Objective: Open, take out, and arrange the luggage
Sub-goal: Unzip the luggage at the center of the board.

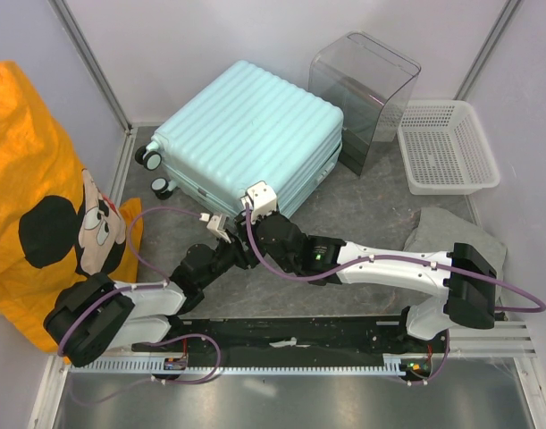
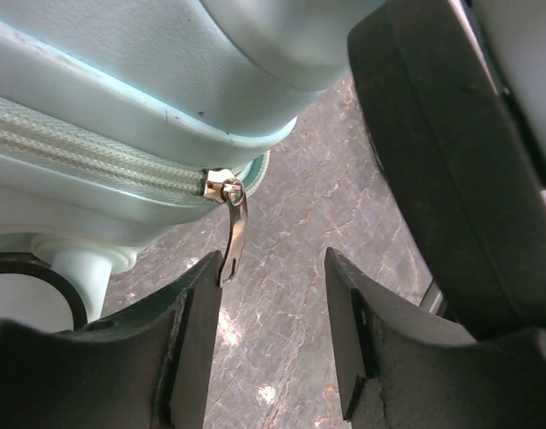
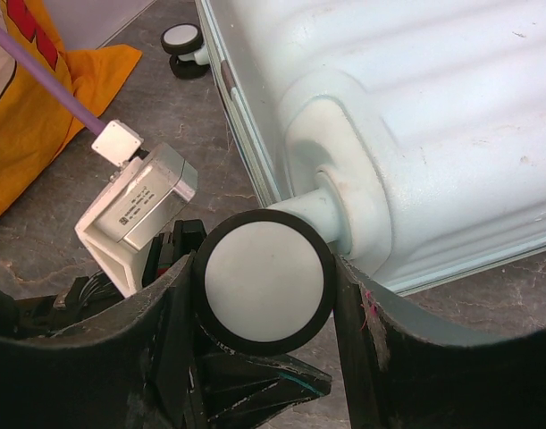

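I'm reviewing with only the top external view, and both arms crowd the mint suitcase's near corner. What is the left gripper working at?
Observer: In the left wrist view, a metal zipper pull hangs from the slider at the suitcase corner, just ahead of the left gripper.
Operator: Pinched yet?
Observer: No. The jaws stand open, and the pull's tip is at the inner edge of one finger.
Operator: And the other arm?
Observer: The right gripper is closed around a black-rimmed spinner wheel.

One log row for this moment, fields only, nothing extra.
luggage: shut, lying flat | left fingers: open, zipper pull at one tip | right fingers: closed on wheel
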### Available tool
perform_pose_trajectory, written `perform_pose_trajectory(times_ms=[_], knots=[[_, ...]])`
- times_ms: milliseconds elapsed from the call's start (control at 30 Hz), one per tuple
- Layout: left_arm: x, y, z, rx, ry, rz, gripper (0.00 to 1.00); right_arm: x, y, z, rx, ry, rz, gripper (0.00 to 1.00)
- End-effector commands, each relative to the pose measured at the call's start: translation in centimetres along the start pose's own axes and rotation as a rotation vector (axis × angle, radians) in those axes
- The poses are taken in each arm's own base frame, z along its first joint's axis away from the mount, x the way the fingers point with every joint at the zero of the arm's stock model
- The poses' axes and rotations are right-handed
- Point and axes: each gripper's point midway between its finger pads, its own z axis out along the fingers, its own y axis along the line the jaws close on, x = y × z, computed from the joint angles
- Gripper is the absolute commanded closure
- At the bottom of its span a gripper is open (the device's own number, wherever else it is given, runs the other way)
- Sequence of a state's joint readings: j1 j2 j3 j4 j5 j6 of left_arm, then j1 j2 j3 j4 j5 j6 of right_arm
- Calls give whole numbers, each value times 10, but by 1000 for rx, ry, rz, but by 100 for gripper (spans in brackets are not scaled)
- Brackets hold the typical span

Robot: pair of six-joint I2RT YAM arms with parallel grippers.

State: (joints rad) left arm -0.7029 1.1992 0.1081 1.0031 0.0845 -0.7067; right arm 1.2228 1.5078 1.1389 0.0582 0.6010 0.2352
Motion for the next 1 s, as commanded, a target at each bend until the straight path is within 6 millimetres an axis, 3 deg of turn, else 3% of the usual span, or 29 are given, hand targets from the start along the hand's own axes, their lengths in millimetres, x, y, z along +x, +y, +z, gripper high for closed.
perform_pose_trajectory(times_ms=[0,200,367,400,567,967], knots=[[-49,-20,18,29,-162,-60,50,-31,-10,-1,23,-94,93,100],[-47,1,18,-81,-169,-120,64,-32,-10,-2,23,-95,93,100],[-51,2,21,-97,-178,-138,74,-31,-10,-2,22,-92,95,100],[-51,3,21,-107,-176,-144,82,-30,-10,-2,22,-91,95,100],[-45,20,18,-181,-170,-206,98,-31,-10,-2,22,-91,94,100],[-44,54,-13,-264,-240,-305,99,-30,-13,-2,38,-88,82,100]])
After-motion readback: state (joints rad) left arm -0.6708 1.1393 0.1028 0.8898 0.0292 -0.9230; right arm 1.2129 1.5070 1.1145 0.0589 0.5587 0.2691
